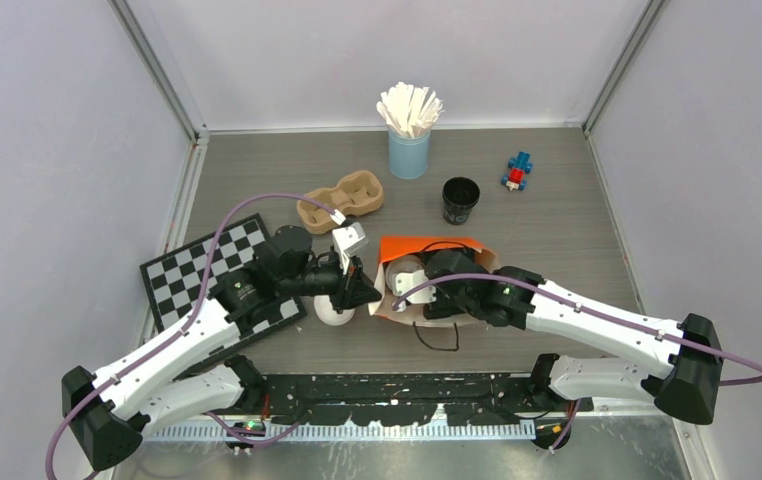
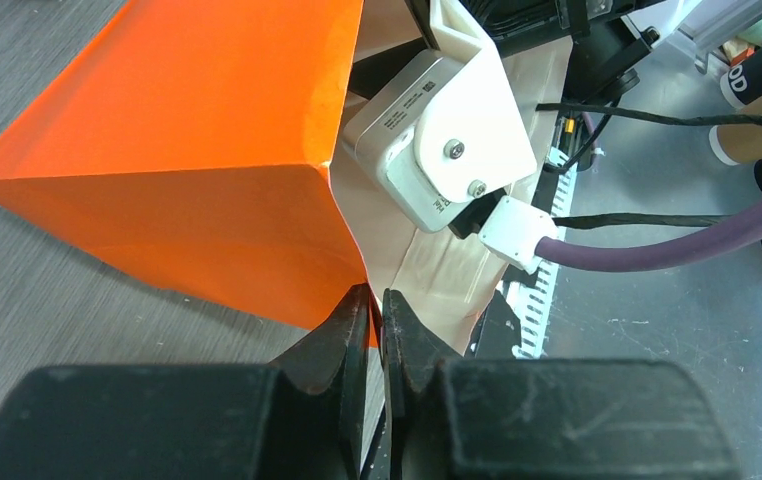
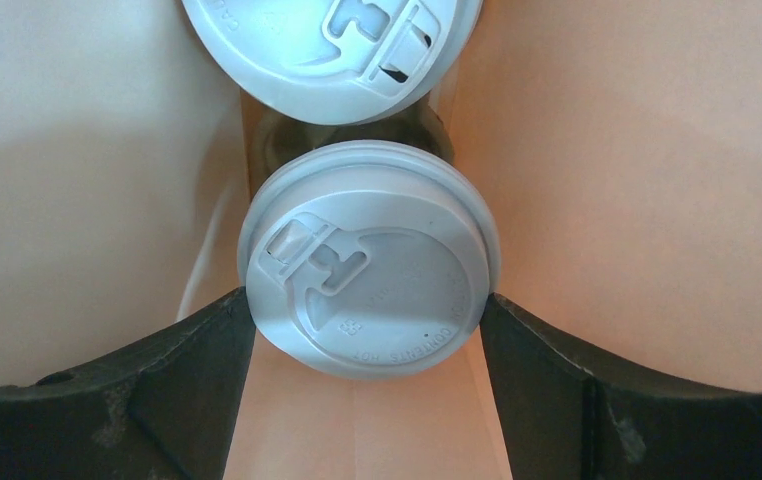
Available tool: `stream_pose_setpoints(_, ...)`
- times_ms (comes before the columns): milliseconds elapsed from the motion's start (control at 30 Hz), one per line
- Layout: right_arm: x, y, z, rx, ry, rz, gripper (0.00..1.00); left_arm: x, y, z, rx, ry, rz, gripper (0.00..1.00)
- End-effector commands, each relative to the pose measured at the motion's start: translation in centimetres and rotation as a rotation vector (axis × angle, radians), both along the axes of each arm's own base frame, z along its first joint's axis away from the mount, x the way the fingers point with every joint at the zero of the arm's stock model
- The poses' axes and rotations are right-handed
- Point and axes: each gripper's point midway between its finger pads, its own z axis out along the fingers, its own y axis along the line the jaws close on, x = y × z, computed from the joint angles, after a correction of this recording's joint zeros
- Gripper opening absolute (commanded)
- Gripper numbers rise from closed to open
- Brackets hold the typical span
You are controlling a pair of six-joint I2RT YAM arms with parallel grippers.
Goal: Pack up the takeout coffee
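Pinched on bag (image 2: 187, 150) rim, left gripper (image 2: 375, 330) holds mouth open for packing; right gripper (image 3: 367, 320) clamps cup (image 3: 377, 260) inside, second cup (image 3: 327, 50) at 12 o'clock.

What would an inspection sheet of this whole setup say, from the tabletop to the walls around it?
Surface: grey wood-grain table.
Job's things: orange bag with its mouth open; lidded cup and second lid behind it inside the bag; lidless black cup standing on the table; round white lid near the left arm's tip.
Clutter: cardboard carrier, stirrer cup, small toy, checkerboard.
Grippers: left gripper pinches the bag's edge; right gripper is inside the bag, jaws against both sides of the lidded cup.
Cables: purple cables loop along both arms.
Surroundings: plain pale walls, metal corner posts.
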Motion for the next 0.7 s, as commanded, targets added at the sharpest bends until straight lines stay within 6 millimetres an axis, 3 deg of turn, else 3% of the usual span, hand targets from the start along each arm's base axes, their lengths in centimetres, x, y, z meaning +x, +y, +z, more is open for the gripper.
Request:
stream_pose_setpoints(0,0.32,-0.12,1.67,0.027,-0.02,-0.024,0.84,0.1,-0.51,2.42,-0.055,-0.031,-0.01,0.11)
stream_pose_setpoints(667,-0.18,-0.56,1.98,0.01,0.001,-0.017,0.84,0.17,-0.65,2.69,-0.062,-0.034,-0.012,0.13)
